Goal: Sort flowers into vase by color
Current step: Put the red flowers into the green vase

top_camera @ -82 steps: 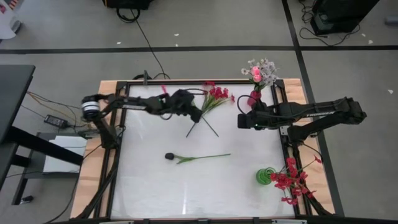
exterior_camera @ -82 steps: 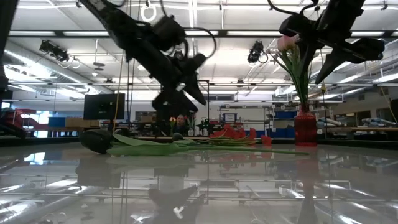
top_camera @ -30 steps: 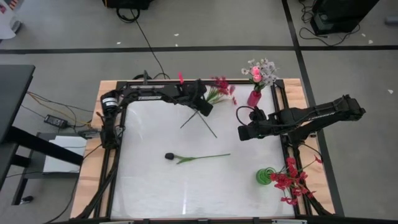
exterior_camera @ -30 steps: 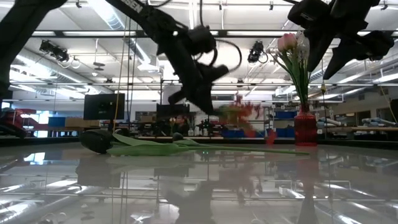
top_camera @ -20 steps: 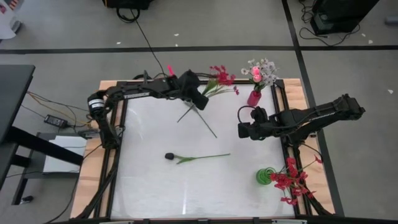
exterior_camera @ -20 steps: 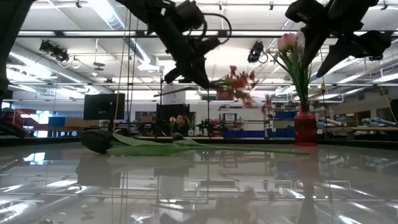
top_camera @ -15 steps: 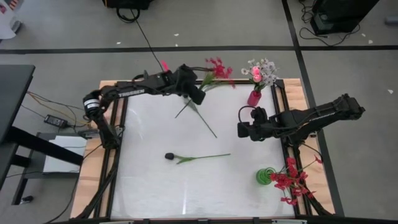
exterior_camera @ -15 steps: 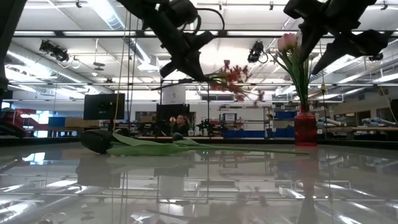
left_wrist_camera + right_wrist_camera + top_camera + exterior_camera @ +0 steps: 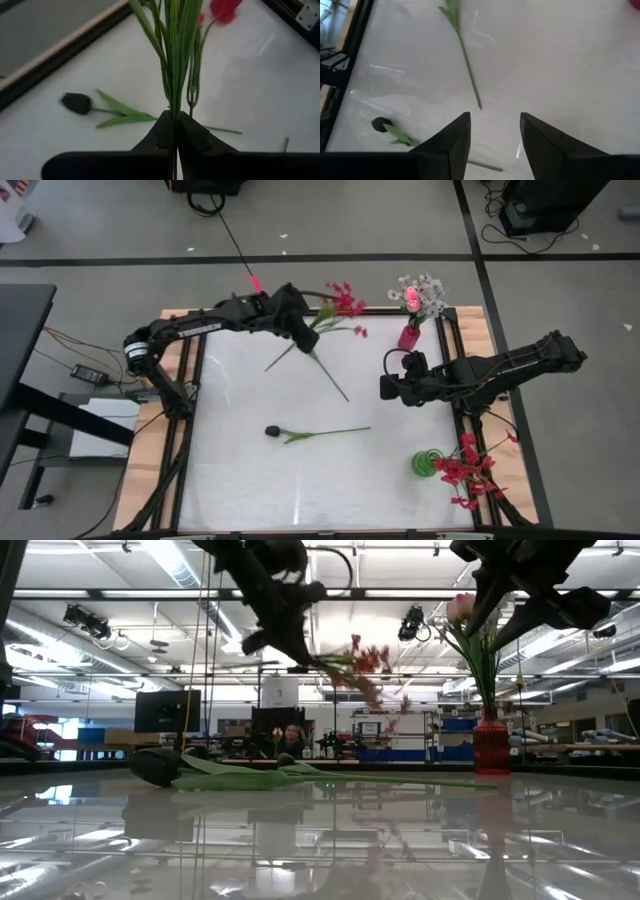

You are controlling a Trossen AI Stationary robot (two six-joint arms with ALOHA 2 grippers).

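1. We see the red blossom sprays (image 9: 340,306) lifted off the table (image 9: 250,480) near its far edge, their green stems clamped between the closed fingers of the left gripper (image 9: 175,131).
2. A dark-budded flower (image 9: 272,431) lies flat mid-table.
3. The right gripper (image 9: 492,131) hovers with fingers spread, empty, near the red vase (image 9: 408,337) of pink and white blooms.
4. We can read "TROSSEN" on the left arm.

Left arm: stretched along the far edge, raised.
Left gripper (image 9: 300,330): fingers (image 9: 165,132) pressed together, clamping green stems.
Right arm: reaching in from the right side.
Right gripper (image 9: 386,387): fingers (image 9: 455,135) parted, holding nothing.
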